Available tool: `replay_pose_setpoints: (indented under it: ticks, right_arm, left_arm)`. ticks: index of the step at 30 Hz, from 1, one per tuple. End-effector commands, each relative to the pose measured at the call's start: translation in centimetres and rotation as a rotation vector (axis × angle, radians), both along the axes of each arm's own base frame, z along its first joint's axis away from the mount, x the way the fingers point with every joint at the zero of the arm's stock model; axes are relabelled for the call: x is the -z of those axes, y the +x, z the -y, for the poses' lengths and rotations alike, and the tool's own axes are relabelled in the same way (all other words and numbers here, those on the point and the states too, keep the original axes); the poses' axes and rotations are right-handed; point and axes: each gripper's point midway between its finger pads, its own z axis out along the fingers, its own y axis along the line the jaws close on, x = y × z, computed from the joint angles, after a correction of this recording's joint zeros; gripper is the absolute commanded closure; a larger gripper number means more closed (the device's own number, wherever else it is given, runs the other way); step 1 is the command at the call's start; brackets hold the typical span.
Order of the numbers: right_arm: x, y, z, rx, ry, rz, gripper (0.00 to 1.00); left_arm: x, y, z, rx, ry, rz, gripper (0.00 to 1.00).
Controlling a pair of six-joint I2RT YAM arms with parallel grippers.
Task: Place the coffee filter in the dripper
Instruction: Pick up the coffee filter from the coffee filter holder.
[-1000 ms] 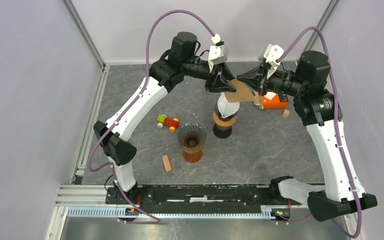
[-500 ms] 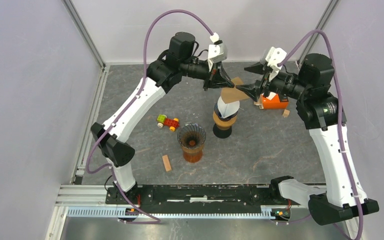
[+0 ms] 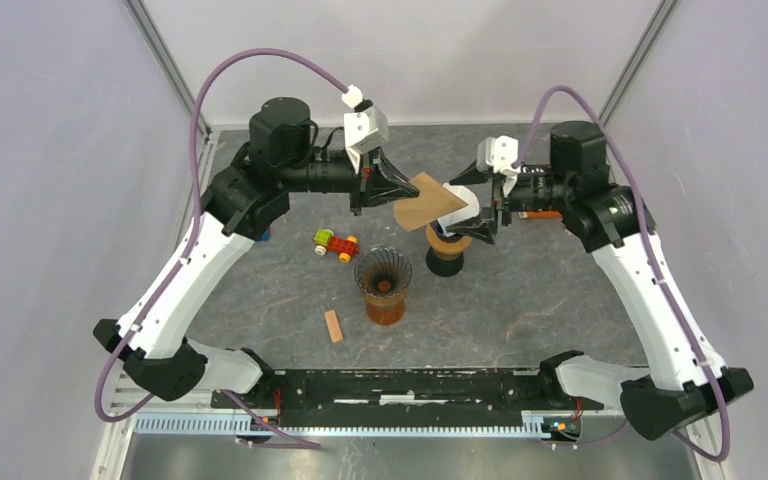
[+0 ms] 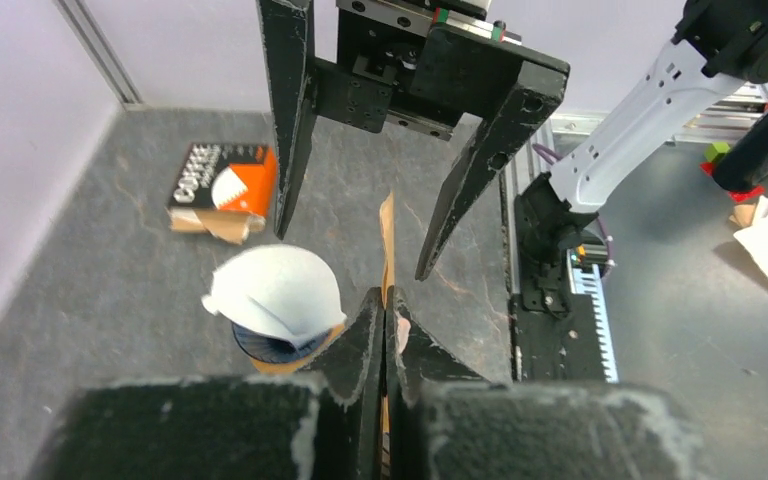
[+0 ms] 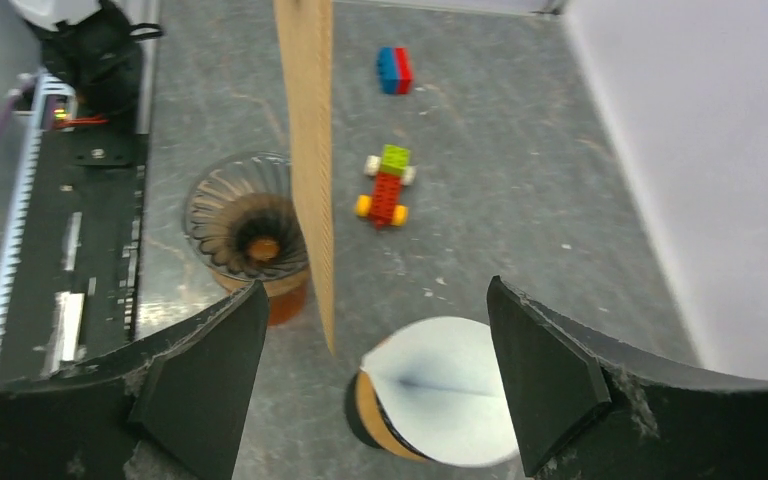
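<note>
A brown paper coffee filter (image 3: pixel 425 203) hangs in the air, pinched at its edge by my left gripper (image 3: pixel 392 190), which is shut on it. The left wrist view shows it edge-on (image 4: pixel 387 240) between the closed fingers (image 4: pixel 384 305). The amber ribbed glass dripper (image 3: pixel 382 283) stands empty below and towards the front, also seen in the right wrist view (image 5: pixel 245 225). My right gripper (image 3: pixel 472 205) is open, its jaws wide apart (image 5: pixel 372 295) and apart from the brown filter (image 5: pixel 310 130). It hovers over a second dripper capped with a white filter (image 3: pixel 450 240).
A toy brick car (image 3: pixel 335 244) lies left of the dripper and a small wooden block (image 3: pixel 333 326) lies in front of it. An orange coffee filter box (image 4: pixel 222 185) sits at the back. A blue and red brick (image 5: pixel 394 70) lies far left.
My right gripper has opened and let go of the brown filter. My left gripper has shut on it and carried it left, away from the right gripper. Both arms shifted left.
</note>
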Motion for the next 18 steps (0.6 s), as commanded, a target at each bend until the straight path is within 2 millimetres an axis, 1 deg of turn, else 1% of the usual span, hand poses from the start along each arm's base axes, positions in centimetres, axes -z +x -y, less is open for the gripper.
replay_pose_setpoints:
  ticks: [1, 3, 6, 7, 9, 11, 12, 14, 16, 17, 18]
  right_arm:
    - [0.4, -1.6, -2.0, -0.153, 0.025, -0.029, 0.17]
    - [0.6, -1.9, -2.7, -0.191, 0.03, -0.056, 0.21]
    - [1.0, -2.0, -3.0, -0.214, 0.03, -0.072, 0.23]
    - [1.1, -2.0, -3.1, -0.212, 0.033, -0.077, 0.25]
    - [1.8, -1.7, -3.3, -0.205, 0.042, -0.101, 0.33]
    - [2.5, -1.3, -3.5, -0.198, 0.046, -0.13, 0.45]
    - [2.7, -1.0, -3.6, -0.19, 0.046, -0.138, 0.54]
    - [3.2, -0.7, -3.7, -0.187, 0.041, -0.15, 0.68]
    - [3.4, -0.7, -3.8, -0.193, 0.04, -0.15, 0.85]
    - [3.5, -0.8, -3.7, -0.199, 0.037, -0.143, 0.94]
    - [3.7, -1.0, -3.6, -0.209, 0.031, -0.122, 1.0]
  left_arm:
    - [2.4, 1.1, 0.8, -0.059, 0.0, -0.146, 0.98]
    - [3.0, 1.2, 0.9, -0.063, 0.004, -0.155, 0.98]
    - [3.4, 1.5, 1.0, -0.072, 0.008, -0.149, 0.98]
    - [3.5, 1.6, 1.0, -0.072, 0.01, -0.151, 0.98]
    - [3.6, 1.5, 1.2, -0.069, 0.007, -0.161, 0.98]
    - [3.6, 1.6, 1.5, -0.065, 0.003, -0.177, 0.98]
    - [3.7, 1.6, 1.7, -0.061, 0.002, -0.179, 0.98]
    - [3.8, 1.5, 1.8, -0.059, 0.001, -0.203, 0.98]
    - [3.8, 0.9, 1.7, -0.037, -0.002, -0.213, 0.96]
    - [3.6, 0.2, 1.5, -0.001, 0.002, -0.209, 0.82]
    - [3.4, -0.7, 1.2, 0.046, 0.009, -0.178, 0.65]
